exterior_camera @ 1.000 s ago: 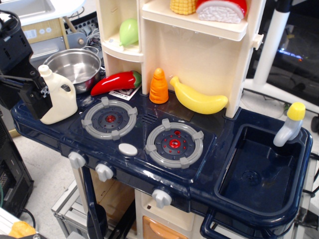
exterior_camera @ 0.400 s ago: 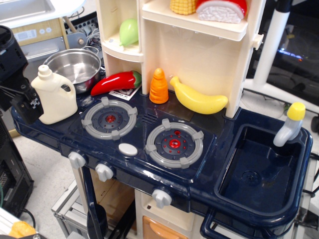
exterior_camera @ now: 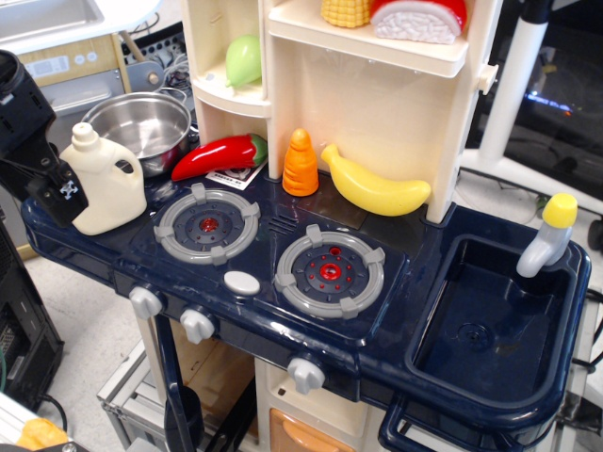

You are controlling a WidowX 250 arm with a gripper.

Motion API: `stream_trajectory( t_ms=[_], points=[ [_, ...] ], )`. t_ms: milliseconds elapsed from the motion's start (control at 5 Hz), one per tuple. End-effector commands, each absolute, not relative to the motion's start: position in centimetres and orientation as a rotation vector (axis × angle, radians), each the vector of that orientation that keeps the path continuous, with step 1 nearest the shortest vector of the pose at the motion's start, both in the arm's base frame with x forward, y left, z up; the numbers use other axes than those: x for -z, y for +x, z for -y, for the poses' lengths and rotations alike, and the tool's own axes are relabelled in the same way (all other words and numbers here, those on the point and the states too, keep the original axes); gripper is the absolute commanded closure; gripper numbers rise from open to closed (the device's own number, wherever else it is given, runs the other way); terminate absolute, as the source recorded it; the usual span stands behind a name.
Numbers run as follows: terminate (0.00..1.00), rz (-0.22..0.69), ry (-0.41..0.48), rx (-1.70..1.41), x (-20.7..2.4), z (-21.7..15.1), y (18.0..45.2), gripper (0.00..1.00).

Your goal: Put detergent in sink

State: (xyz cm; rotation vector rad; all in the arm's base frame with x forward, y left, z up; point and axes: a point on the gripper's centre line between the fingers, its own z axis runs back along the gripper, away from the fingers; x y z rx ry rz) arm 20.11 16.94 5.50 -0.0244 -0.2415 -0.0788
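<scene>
black plastic claw [exterior_camera: 58,193] at the far left of the frame, low beside the counter edge; how far it is open cannot be told from this angle, and no hold on anything is visible. just to its right, touching or nearly so, stands the cream detergent jug [exterior_camera: 104,184], upright on the left end of the dark blue counter [exterior_camera: 273,311], cap up, long axis vertical. behind the jug, a steel pot [exterior_camera: 141,124]; further right, a red pepper [exterior_camera: 219,155], two grey burners [exterior_camera: 207,224], an orange carrot [exterior_camera: 301,164] and a yellow banana [exterior_camera: 375,188]. at the lower right of the frame lies the sink [exterior_camera: 565,377], with a grey-and-yellow tap [exterior_camera: 546,235] on its rim. the jug lies rightward of the claw, the sink well apart across the whole counter; the grasp likely comes sideways, the carry long and rightward.
</scene>
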Motion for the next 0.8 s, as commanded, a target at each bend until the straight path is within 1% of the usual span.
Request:
stream_trajectory(
  t_ms=[0, 200, 400, 600],
  points=[
    [0.0, 0.323, -0.023, 0.155, -6.3, -17.0, 22.6, 0.0],
    [0.0, 0.345, -0.051, 0.183, -6.4, -16.4, 23.6, 0.0],
    [0.0, 0.346, -0.087, 0.144, -6.6, -15.5, 23.9, 1.0],
    [0.0, 0.343, -0.117, 0.119, -7.5, -14.1, 23.2, 1.0]
  ],
)
